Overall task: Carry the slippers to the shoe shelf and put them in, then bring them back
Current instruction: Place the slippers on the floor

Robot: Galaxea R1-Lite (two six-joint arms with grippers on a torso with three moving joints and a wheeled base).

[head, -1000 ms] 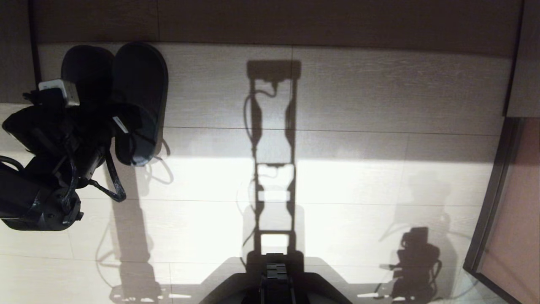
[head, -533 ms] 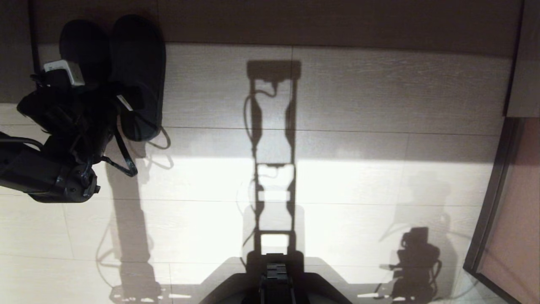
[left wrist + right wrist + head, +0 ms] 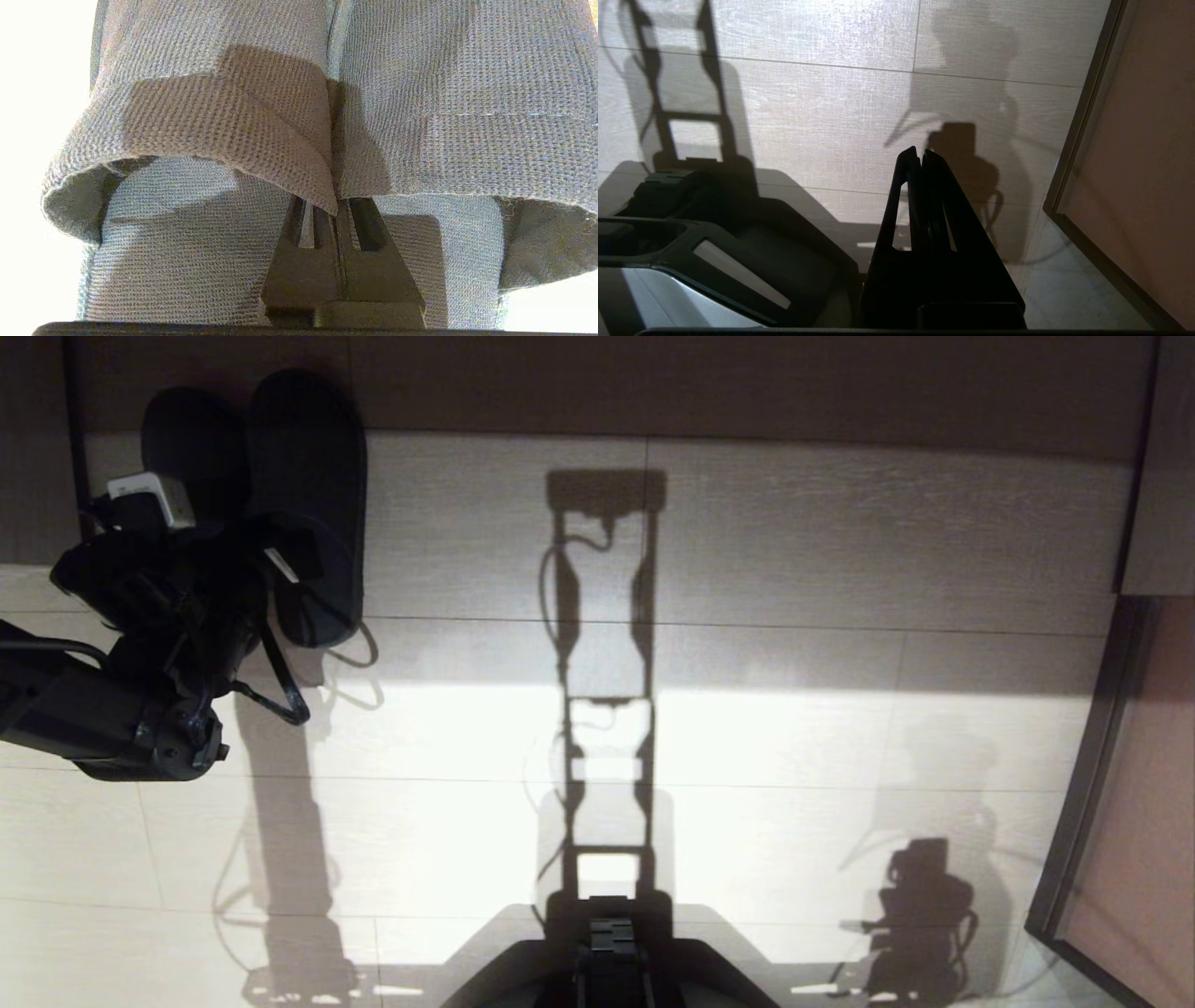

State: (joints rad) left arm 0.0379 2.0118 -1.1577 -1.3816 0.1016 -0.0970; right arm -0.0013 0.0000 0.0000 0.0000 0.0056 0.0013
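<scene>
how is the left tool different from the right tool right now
The left tool is pinched on the inner upper edges of both slippers, up at the head view's far left; the right tool holds nothing. The left tool's arm is stretched forward toward the shoe shelf; the right tool hangs parked beside the robot base, over bare floor. Both are shut, dark, two-fingered.

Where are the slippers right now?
In the head view, upper left: the slippers hang side by side from the left gripper, toes reaching the shelf's dark edge.
</scene>
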